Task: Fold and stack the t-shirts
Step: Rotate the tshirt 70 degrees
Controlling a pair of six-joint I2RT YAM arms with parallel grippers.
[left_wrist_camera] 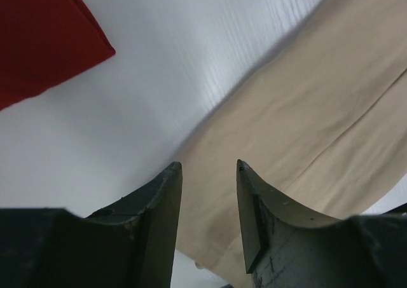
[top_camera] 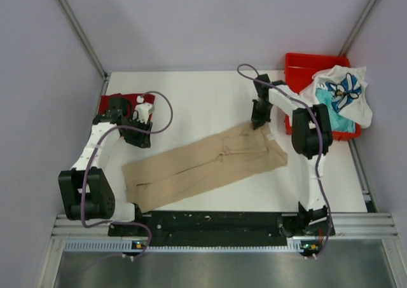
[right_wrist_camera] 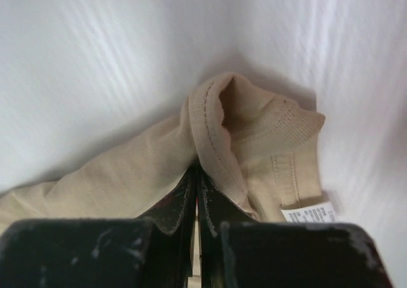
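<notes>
So the right gripper (right_wrist_camera: 196, 170) has its two dark fingers pressed tight together on the ribbed waistband of the plain tan cotton pants, pinching the fold right next to the little white care label (right_wrist_camera: 308, 213). That grip looks meant to anchor or drag the waist end, since the waistband is the one thick bit that won't slip out. From above, the pants lie as a long narrow strip running diagonally across the white table (top_camera: 203, 97), waist end up by the right gripper and the other end down toward the near left. The legs seem to lie side by side, so my guess is that folding it end to end comes next. The left gripper (left_wrist_camera: 208, 167) is a different story: its fingers are parted with nothing between them, and it hangs above the table at the tan pants' long edge, probably lining up for the other end. Just past it sits the dark red cloth t-shirt (left_wrist_camera: 38, 34), a crisp-cornered folded piece at the far left, likely the base of the stack. Over on the far right, the red plastic bin (top_camera: 299, 65) holds the white t-shirt with blue print (top_camera: 343, 91), draped over its rim, with the teal t-shirt (top_camera: 327, 107) bunched beneath it, both not yet folded.
</notes>
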